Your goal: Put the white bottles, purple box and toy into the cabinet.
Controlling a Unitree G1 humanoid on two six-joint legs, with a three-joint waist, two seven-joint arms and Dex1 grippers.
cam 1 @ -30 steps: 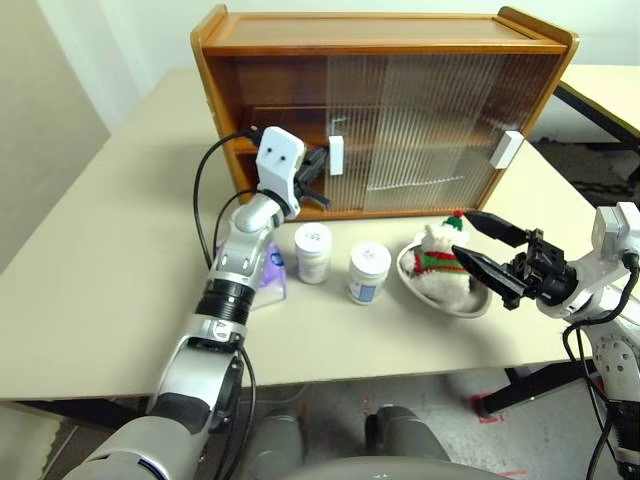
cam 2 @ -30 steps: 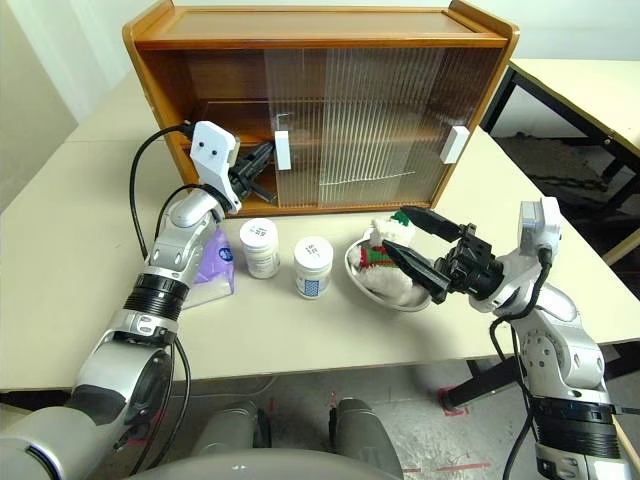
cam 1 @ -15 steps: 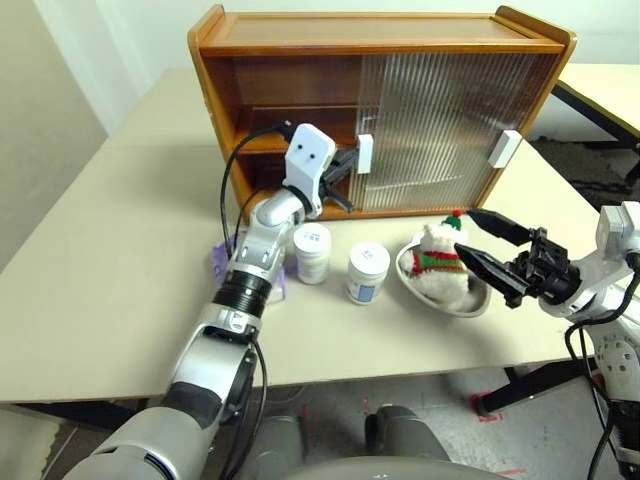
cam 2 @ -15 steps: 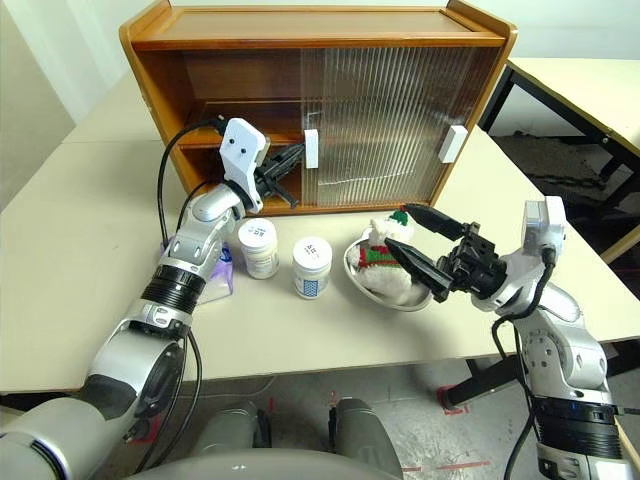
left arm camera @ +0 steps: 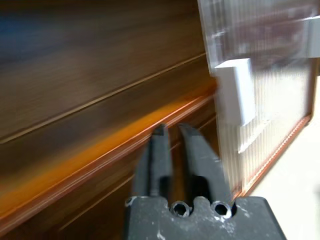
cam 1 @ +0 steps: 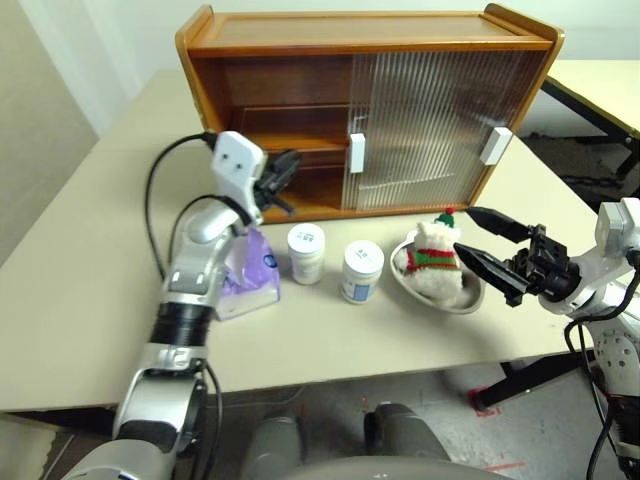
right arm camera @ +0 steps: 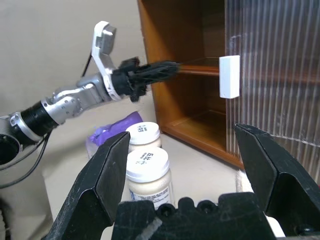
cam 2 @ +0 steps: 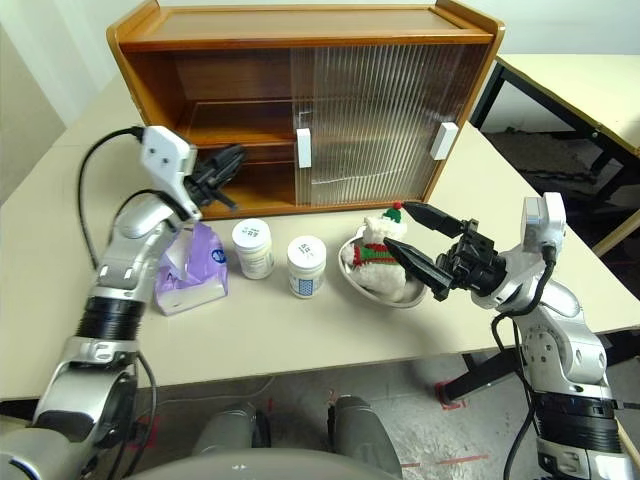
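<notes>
- Cabinet [cam 1: 370, 45] at the back of the counter [cam 1: 90, 290]; left door [cam 1: 415, 125] slid to the right, overlapping the right one, so the left half stands open with the inner shelf [cam 1: 290, 145] showing.
- Two white door handles: one [cam 1: 356, 153] at mid-cabinet, one [cam 1: 491, 146] near the right end.
- Left claw [cam 1: 285, 172] in the air in front of the open left half, just outside the opening, pointing toward the cabinet; fingers slightly parted with a narrow gap, nothing held. Left wrist view is blurred and shows the two fingers [left arm camera: 160, 160] close together against the shelf edge.
- Right claw [cam 1: 478, 241] wide open and empty, hovering above the counter just right of the toy, tips aimed at it, not touching.
- Purple box [cam 1: 245, 275] on the counter under the left forearm, white tissue out of the top, left of the bottles.
- Two white bottles upright, side by side in front of the cabinet: left one [cam 1: 306, 253], right one [cam 1: 362, 271], close but apart.
- Toy [cam 1: 435, 262] sits in an oval steel dish [cam 1: 462, 300], right of the bottles.
- All four items are on the counter, outside the cabinet.
</notes>
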